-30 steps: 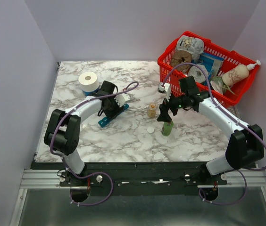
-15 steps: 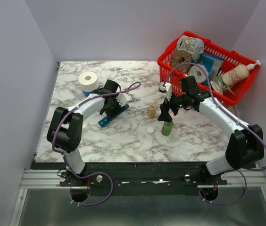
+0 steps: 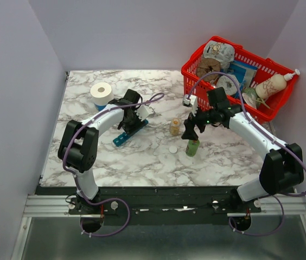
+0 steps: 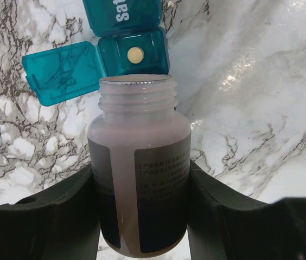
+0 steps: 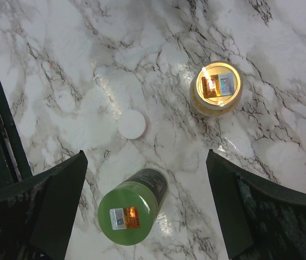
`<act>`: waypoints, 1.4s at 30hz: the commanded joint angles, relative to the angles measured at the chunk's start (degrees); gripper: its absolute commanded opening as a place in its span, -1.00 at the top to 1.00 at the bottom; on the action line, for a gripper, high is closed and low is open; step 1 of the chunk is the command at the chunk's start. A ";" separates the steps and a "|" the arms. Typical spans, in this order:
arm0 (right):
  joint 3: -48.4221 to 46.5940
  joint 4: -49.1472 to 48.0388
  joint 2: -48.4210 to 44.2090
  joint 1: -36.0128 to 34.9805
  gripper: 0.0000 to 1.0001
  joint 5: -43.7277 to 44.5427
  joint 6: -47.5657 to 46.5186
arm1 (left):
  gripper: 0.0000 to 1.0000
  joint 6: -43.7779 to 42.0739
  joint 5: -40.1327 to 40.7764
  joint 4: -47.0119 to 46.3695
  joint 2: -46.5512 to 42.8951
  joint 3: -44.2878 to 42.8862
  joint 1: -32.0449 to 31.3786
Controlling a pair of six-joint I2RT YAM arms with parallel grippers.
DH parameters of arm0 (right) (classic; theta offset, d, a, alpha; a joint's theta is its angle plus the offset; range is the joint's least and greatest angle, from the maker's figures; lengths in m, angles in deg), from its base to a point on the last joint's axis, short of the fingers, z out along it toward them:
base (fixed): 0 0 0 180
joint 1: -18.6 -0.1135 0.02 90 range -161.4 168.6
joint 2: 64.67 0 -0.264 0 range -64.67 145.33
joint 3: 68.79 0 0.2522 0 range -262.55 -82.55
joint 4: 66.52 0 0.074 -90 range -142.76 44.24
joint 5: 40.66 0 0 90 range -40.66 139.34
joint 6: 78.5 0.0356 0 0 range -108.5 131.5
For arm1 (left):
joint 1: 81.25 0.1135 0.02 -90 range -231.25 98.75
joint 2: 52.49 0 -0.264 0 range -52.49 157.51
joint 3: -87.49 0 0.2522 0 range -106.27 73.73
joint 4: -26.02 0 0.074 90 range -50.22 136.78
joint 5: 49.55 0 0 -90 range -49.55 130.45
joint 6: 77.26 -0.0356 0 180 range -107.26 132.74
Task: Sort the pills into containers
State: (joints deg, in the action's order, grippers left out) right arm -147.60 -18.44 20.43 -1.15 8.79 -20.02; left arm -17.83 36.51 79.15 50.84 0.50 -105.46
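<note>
The teal-blue pill organiser (image 3: 129,132) lies at the table's left middle. In the left wrist view its compartment next to "Sat" is open, its lid (image 4: 62,73) is flipped to the left, and one yellow pill (image 4: 135,53) lies inside. My left gripper (image 3: 133,116) is shut on a pale, uncapped, labelled pill bottle (image 4: 139,179), with the bottle's mouth just short of that compartment. My right gripper (image 3: 190,130) is open and empty above a green-capped bottle (image 5: 127,214) and an amber bottle (image 5: 216,88). A white cap (image 5: 131,124) lies between them.
A red plastic basket (image 3: 194,67) full of groceries stands at the back right. A toilet roll (image 3: 102,93) stands at the back left. The green bottle (image 3: 192,147), amber bottle (image 3: 174,127) and white cap (image 3: 173,149) sit mid-table.
My left gripper has shifted slightly right and towards the back over the organiser's far end, still holding the bottle. The right gripper has barely moved.
</note>
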 commanded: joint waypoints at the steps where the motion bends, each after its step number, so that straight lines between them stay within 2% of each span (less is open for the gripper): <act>1: -0.16 0.92 0.24 0.67 -1.00 -2.16 -0.73 | 1.00 1.03 3.24 2.90 0.73 -2.35 -0.58; 9: -0.25 1.09 0.33 0.76 -1.00 -2.34 -0.64 | 1.00 1.83 3.51 5.10 2.31 -4.20 -1.19; 21: -0.25 1.01 0.42 0.94 -1.00 -2.42 -0.64 | 1.00 2.97 8.07 8.08 4.86 -7.62 -1.90; 42: -0.33 1.44 0.68 1.20 -1.00 -2.69 -0.82 | 1.00 3.58 8.96 11.60 6.97 -9.82 -3.30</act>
State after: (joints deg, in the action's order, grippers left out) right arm -147.60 -18.31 20.43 -0.41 7.87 -20.02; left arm -15.03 43.96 89.21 57.25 -8.25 -108.56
